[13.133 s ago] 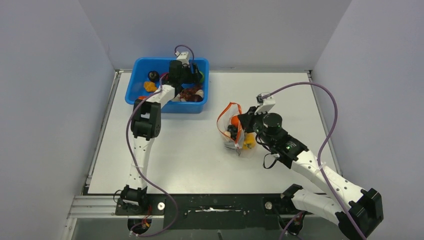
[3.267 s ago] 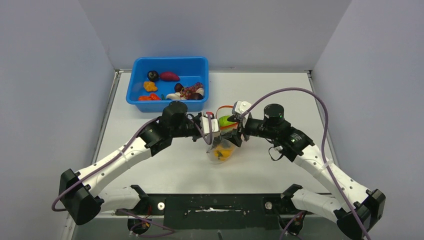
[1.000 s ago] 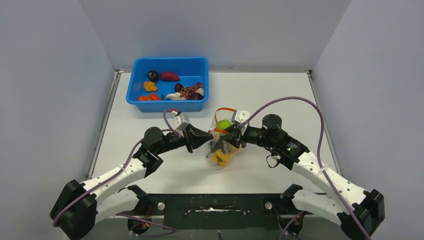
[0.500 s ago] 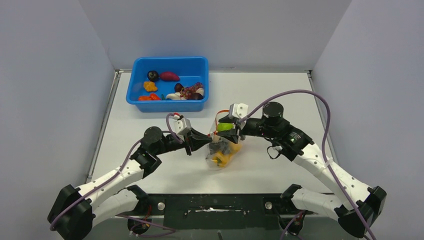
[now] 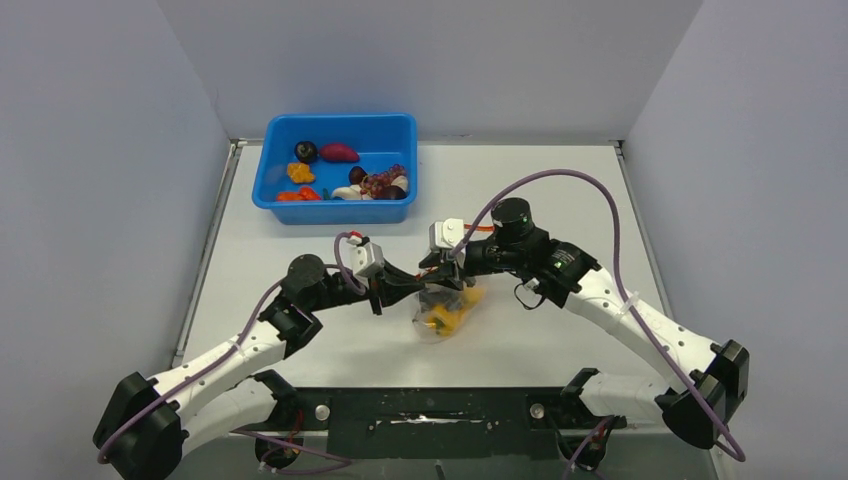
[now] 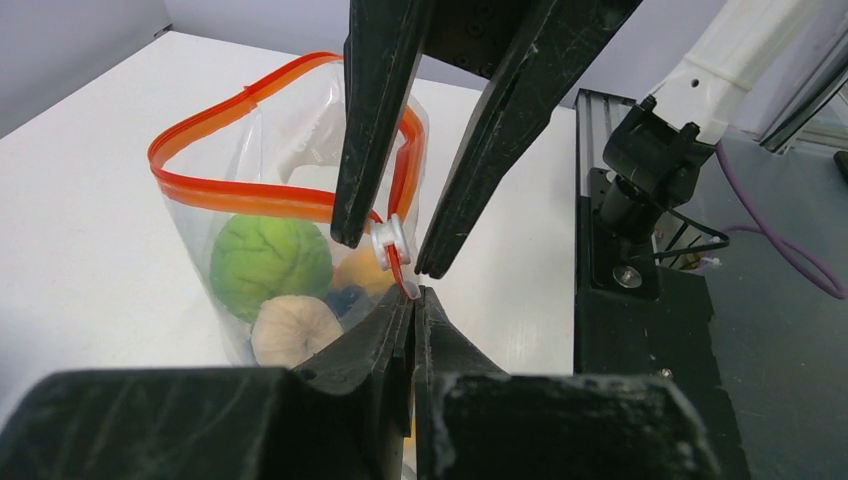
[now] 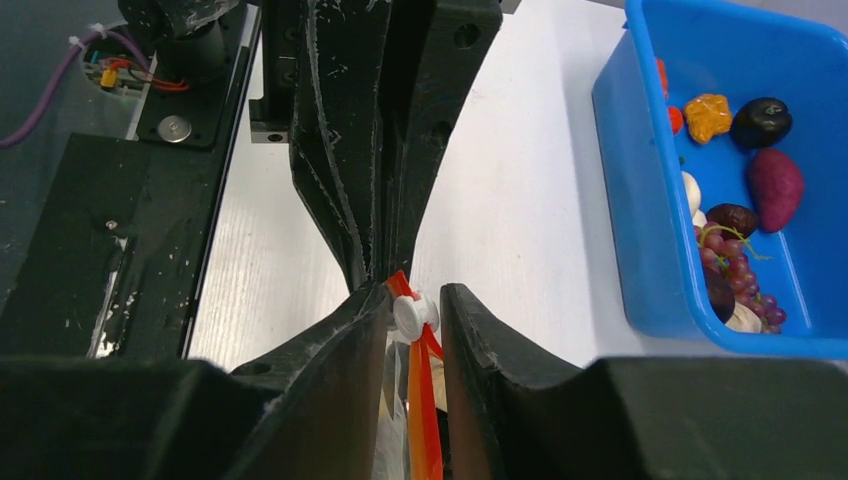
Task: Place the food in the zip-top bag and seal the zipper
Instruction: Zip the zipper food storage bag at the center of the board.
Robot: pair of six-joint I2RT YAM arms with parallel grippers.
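Note:
The zip-top bag [image 5: 447,312] stands on the table between the arms, its mouth gaping. Inside it lie a green ball [image 6: 270,262], a beige piece [image 6: 295,330] and yellow food [image 5: 445,320]. The red-orange zipper [image 6: 250,195] loops around the mouth. My left gripper [image 6: 414,293] is shut on the zipper's near end, just below the white slider [image 6: 390,240]. From above, my right gripper [image 7: 415,300] straddles that slider [image 7: 413,313]; its jaws stand slightly apart, with a small gap on one side.
A blue bin [image 5: 340,212] at the back left holds several more toy foods, among them a purple piece [image 7: 775,188] and a grape bunch [image 7: 735,270]. The black base rail [image 5: 430,410] runs along the near edge.
My right gripper has swung left over the bag's mouth and narrowed its jaws around the slider. The left gripper stays shut on the zipper's end.

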